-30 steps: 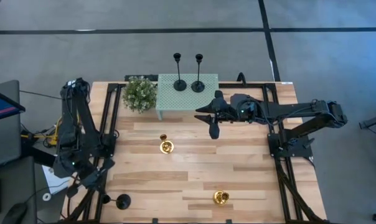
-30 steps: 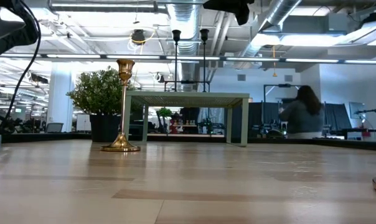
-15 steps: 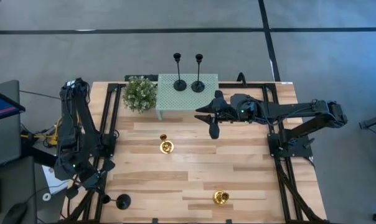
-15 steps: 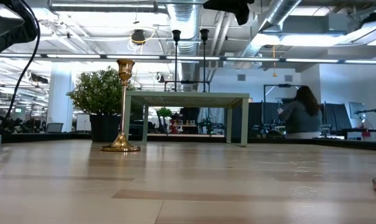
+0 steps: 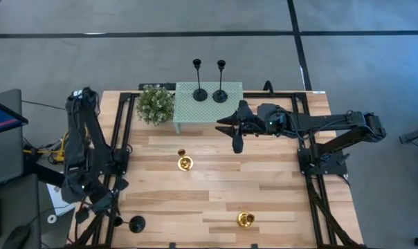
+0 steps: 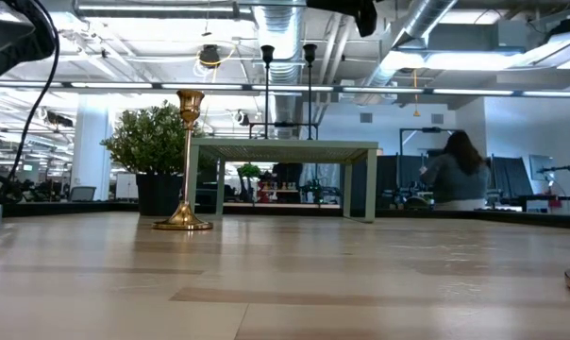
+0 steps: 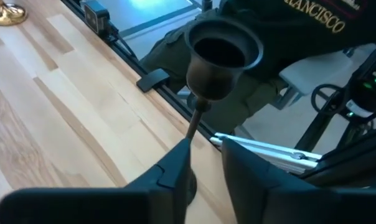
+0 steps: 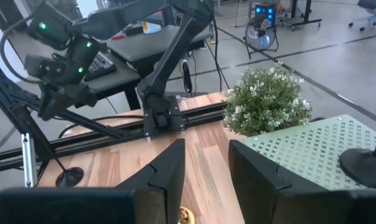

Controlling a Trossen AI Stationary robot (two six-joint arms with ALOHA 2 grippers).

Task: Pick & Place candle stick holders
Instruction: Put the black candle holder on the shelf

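A black candle stick holder (image 5: pixel 135 223) stands on its round base at the table's near left corner. Its cup (image 7: pixel 224 53) shows above my left gripper (image 7: pixel 203 146), which is open with the thin stem still beyond its fingertips. Two more black holders (image 5: pixel 198 95) (image 5: pixel 220 95) stand on the green perforated stand (image 5: pixel 209 111) at the far side. One gold holder (image 5: pixel 185 163) stands mid-table and another (image 5: pixel 246 220) near the front edge. My right gripper (image 5: pixel 237 135) hovers open just in front of the stand, holding nothing. My left gripper is still short of the black holder's stem (image 7: pixel 194 127), which shows behind one finger (image 7: pixel 175 167). The fingers come slanting down from the table's left side, and the holder stands upright on the table.
A small potted plant (image 5: pixel 156 105) stands left of the green stand. Black frame rails run along the table's left and right edges. A person (image 6: pixel 455 170) sits in the room far behind the table. Bare wood lies between the two gold holders.
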